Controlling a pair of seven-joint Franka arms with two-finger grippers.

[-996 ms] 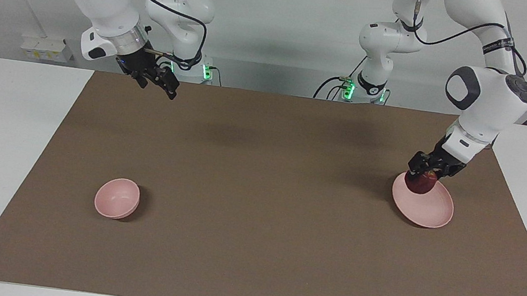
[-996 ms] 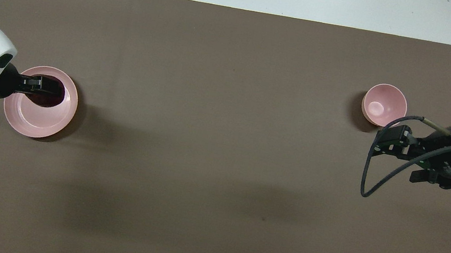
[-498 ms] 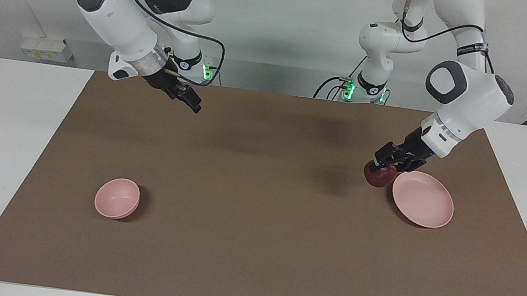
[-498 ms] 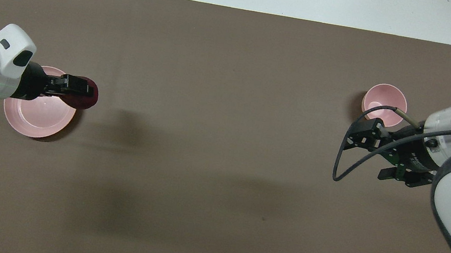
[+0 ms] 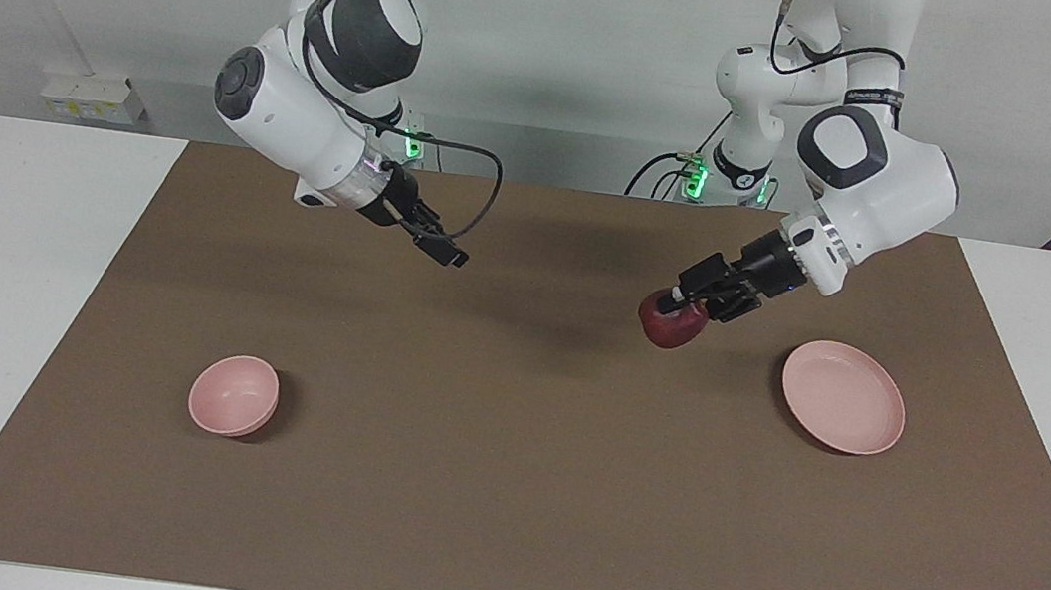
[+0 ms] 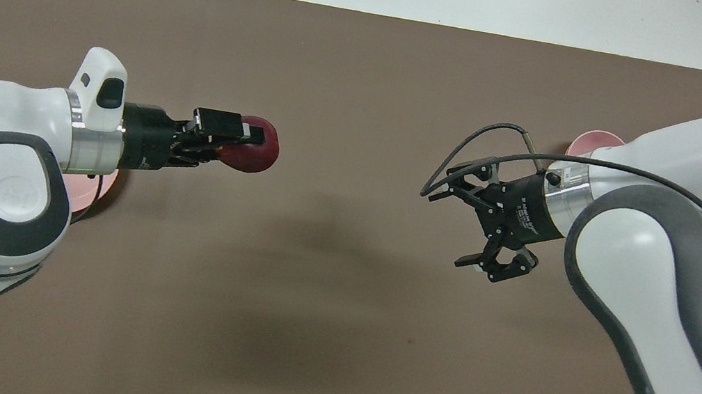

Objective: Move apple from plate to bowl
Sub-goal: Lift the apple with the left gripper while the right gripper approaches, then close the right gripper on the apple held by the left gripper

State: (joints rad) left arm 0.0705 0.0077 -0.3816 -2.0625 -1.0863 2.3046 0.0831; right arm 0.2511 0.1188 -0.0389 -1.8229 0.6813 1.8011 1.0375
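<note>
My left gripper (image 5: 686, 307) is shut on the dark red apple (image 5: 672, 323) and holds it in the air over the brown mat, off the plate toward the table's middle. The pale pink plate (image 5: 857, 416) lies bare at the left arm's end. From above, the left gripper (image 6: 239, 137) grips the apple (image 6: 258, 147), and the arm covers most of the plate (image 6: 76, 199). The small pink bowl (image 5: 233, 395) sits at the right arm's end, only its rim (image 6: 588, 142) showing from above. My right gripper (image 6: 448, 228) hangs open and holds nothing over the mat, its tips (image 5: 446, 254) pointing toward the middle.
A brown mat (image 5: 501, 493) covers most of the white table (image 5: 1, 321). Bare mat lies between the bowl and the plate. Both arms lean in over the half of the mat nearer the robots.
My left gripper has lifted the apple off the plate and carried it toward the table's middle. The right arm has swung inward toward the middle, still open.
</note>
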